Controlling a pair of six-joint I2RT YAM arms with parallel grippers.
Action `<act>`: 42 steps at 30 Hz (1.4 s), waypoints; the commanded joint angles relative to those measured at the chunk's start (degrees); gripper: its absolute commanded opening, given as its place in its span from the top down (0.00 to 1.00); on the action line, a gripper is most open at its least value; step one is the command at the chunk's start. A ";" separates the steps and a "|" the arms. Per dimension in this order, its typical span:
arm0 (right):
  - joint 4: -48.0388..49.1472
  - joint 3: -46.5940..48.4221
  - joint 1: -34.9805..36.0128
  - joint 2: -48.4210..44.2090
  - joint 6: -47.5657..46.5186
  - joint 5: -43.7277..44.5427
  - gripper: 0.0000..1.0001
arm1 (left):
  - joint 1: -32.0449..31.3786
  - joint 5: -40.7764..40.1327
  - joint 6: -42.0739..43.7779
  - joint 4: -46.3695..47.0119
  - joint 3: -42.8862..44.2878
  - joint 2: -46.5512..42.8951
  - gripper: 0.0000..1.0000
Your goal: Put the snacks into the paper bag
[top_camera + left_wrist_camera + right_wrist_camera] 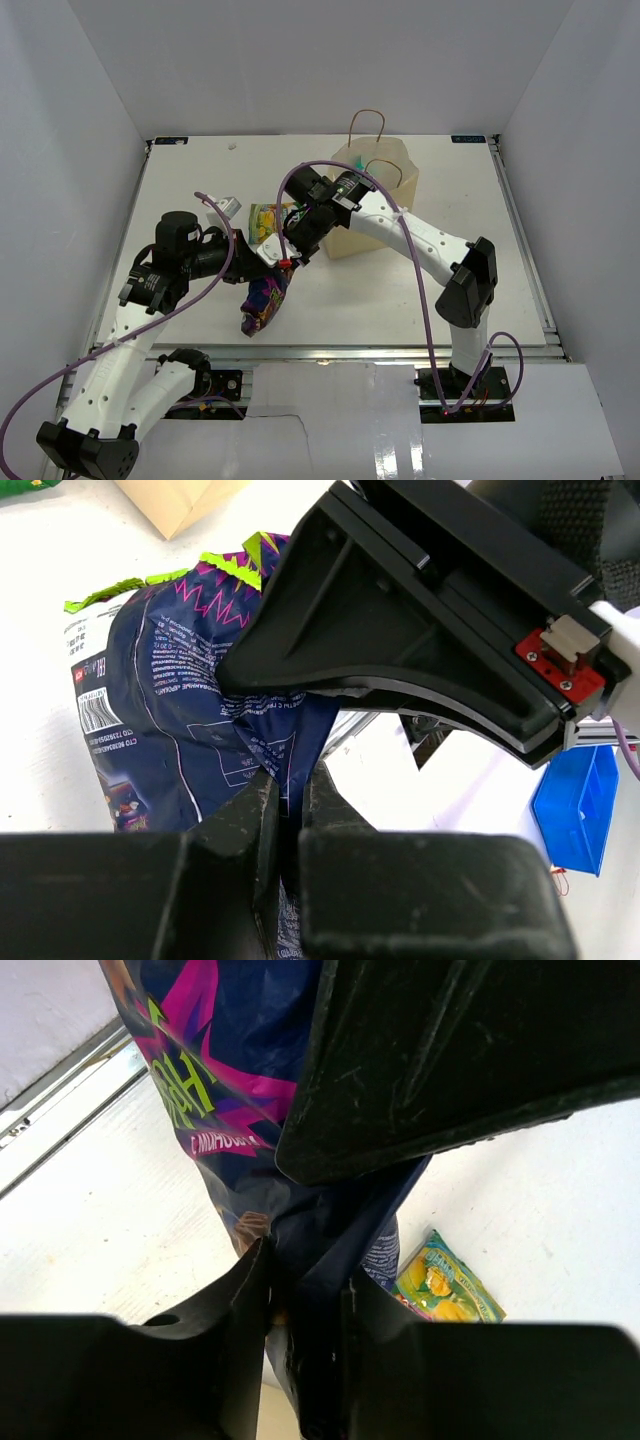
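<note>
Left gripper [292, 815] and right gripper [305, 1300] both pinched the dark blue bag [263, 305], seemingly light, crinkly, best held at its seam

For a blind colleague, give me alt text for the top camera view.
The left gripper and right gripper both pinch the top of one purple snack bag. The paper bag stands upright behind them, a yellow-green packet left of it.

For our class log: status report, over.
Left gripper shut on purple bag. Right gripper shut on same bag. Paper bag upright close behind. No obstacle seen.
</note>
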 commanded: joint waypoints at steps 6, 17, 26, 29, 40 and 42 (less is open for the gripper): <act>-0.83 0.27 -0.69 -3.60 3.25 -1.06 0.92 | 0.16 3.25 -1.82 8.85 4.77 -2.09 0.73; 16.74 -0.52 -3.41 -12.47 19.59 -4.41 0.92 | 0.16 -4.83 -0.16 10.17 14.70 -5.79 0.20; 13.69 0.81 -3.86 -10.12 21.90 -5.82 0.89 | 0.16 -12.66 2.04 8.49 13.74 -7.72 0.18; 10.44 -2.44 -1.75 -7.66 19.09 -0.38 0.38 | 0.16 -14.15 2.13 8.49 11.81 -10.09 0.17; 9.38 3.26 -0.95 4.38 18.82 7.98 0.10 | 0.16 -23.21 0.38 5.77 8.55 -19.41 0.02; 6.57 5.09 -0.87 7.81 16.54 8.42 0.10 | 0.16 -23.30 -0.15 5.33 8.03 -20.02 0.02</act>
